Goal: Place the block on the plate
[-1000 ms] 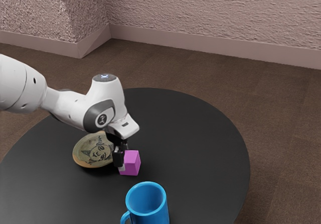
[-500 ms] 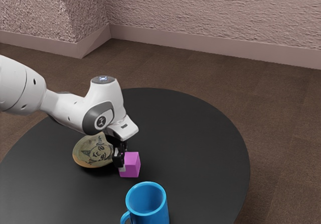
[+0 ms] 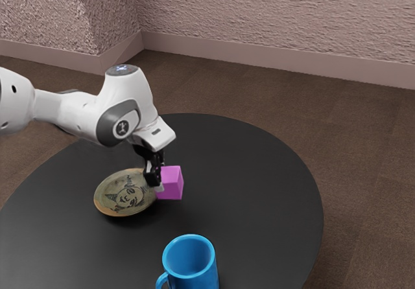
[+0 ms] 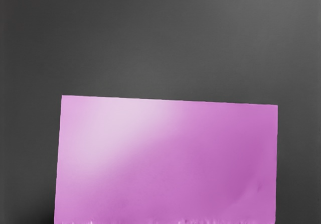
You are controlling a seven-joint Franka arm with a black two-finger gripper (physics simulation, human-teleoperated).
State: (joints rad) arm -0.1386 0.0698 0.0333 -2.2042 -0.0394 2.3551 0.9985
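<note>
The end effector (image 3: 161, 182) is pinching the block (image 3: 171, 183), a plain, sharp-edged magenta-pink cube catching a pale sheen, which is hanging between the plate (image 3: 124, 194) and the surface's (image 3: 253, 179) edge on the exterior view's right.

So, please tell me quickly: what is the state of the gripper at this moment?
Gripper: closed, holding the pink, cube-shaped block between its jaws.

The round, black tabletop (image 3: 259, 172) carries a shallow plate (image 3: 102, 201), tan and olive with dark line patterning. Well apart from it, nearer the exterior view's lower edge, a glossy blue mug (image 3: 201, 280) stands upright.
</note>
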